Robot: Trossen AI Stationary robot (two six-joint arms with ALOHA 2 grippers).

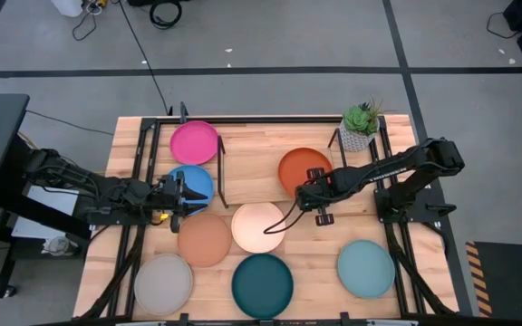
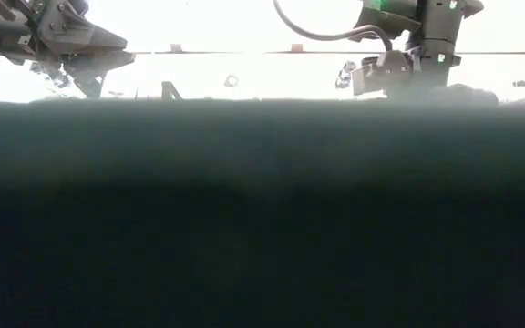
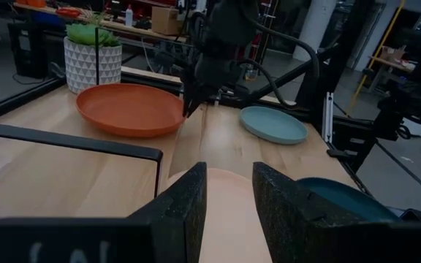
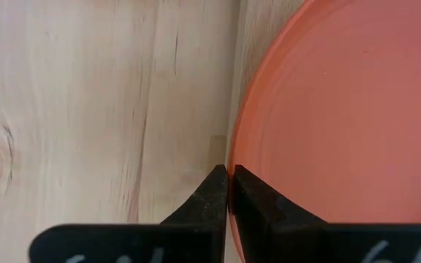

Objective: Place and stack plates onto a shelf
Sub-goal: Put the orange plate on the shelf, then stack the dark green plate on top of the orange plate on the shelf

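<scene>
My right gripper [image 1: 303,193] stands at the near rim of the orange plate [image 1: 304,167], shut on it. My left gripper [image 1: 185,192] is open above the near part of the blue plate [image 1: 198,181], which lies outside the black rod shelf [image 1: 218,167], beside the magenta plate [image 1: 194,142]. In the left wrist view its fingers [image 3: 229,193] hold nothing; the cream plate [image 3: 229,219] lies beyond them. The cream [image 1: 259,226], tan [image 1: 204,240], grey [image 1: 163,282], dark teal [image 1: 262,285] and pale blue [image 1: 366,268] plates lie flat on the table. My right gripper pinches the orange plate's near rim [image 4: 230,157] between its two fingers, one finger over the plate's inside and one outside. The fingers come from above, pointing down. The plate's far part lies on the shelf's wooden board; whether the held edge is raised cannot be told.
A potted green plant [image 1: 361,127] stands at the far right, just behind the orange plate. The dark teal plate's rim [image 2: 262,182] fills most of the low view. Bare wood lies between the shelf's left rod and the orange plate [image 1: 252,163].
</scene>
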